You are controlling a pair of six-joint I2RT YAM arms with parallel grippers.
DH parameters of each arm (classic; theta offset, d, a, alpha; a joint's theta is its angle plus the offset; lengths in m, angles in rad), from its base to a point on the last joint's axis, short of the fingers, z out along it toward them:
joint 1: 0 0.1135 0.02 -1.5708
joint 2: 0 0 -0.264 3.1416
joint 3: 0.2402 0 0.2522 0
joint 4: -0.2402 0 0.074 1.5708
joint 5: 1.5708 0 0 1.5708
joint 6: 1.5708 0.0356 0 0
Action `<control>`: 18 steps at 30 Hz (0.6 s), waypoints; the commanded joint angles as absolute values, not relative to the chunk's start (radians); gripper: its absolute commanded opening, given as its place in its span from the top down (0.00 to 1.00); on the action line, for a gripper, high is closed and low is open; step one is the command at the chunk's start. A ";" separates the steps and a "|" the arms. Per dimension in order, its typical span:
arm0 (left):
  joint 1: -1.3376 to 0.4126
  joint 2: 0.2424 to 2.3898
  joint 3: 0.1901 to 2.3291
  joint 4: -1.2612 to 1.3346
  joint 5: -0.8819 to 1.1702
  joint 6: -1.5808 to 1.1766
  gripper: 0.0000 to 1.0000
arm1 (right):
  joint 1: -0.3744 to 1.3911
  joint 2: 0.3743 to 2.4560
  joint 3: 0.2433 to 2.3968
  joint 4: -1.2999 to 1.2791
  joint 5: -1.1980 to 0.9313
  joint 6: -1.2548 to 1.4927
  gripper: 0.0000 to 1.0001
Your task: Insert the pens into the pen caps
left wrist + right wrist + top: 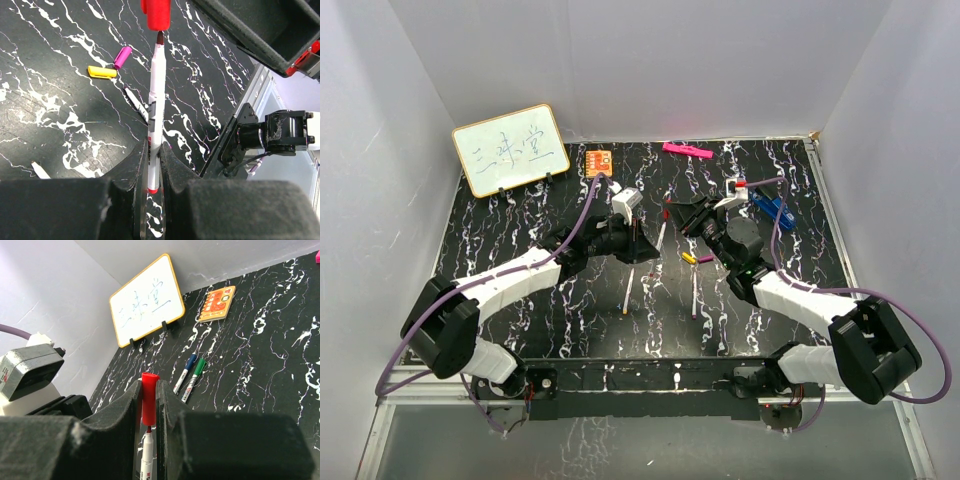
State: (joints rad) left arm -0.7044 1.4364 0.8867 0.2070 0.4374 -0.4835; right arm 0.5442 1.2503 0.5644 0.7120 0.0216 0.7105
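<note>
1. Far left at the back, we see a small white dry-erase board with a yellow frame (510, 148) propped on the black, white-veined marble-look tabletop (520, 300). Just right of it lies a small orange spiral-bound notebook (599, 160).
2. In the right wrist view, a blue-capped white pen (186, 371) and a green-capped white pen (195, 372) lie side by side on the table, between the right gripper and the orange notebook.
3. The left gripper (155, 157) is pinching a thin white-barrelled marker pen with a red nib (155, 100) low on the barrel. The pen is off the table, mid-table between the two arms, with its nib towards the other gripper.
4. Nearer us, a loose uncapped white pen (628, 295) lies on the table, touching nothing.
5. The right gripper (148, 390) is clamped on a short red plastic pen cap (148, 402), open end facing the nib. The nib sits right at the cap mouth and the barrel is outside. We can't tell whether the nib is in.
6. At the back edge lies a flat bright-pink bar (686, 150).
7. On the table just near-side of the right gripper are a small yellow cap (102, 72) and a small purple cap (122, 56), close together; we can't tell if they touch. A second loose white pen (695, 295) lies just in front of them.
</note>
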 commanded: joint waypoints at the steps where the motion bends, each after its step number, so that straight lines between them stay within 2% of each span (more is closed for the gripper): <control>1: -0.709 1.421 0.914 0.242 0.444 -0.483 1.00 | 0.551 1.240 0.559 0.773 0.011 0.716 1.00; 18: -0.709 1.414 0.896 0.301 0.383 -0.529 1.00 | 0.557 1.240 0.549 0.773 -0.012 0.733 1.00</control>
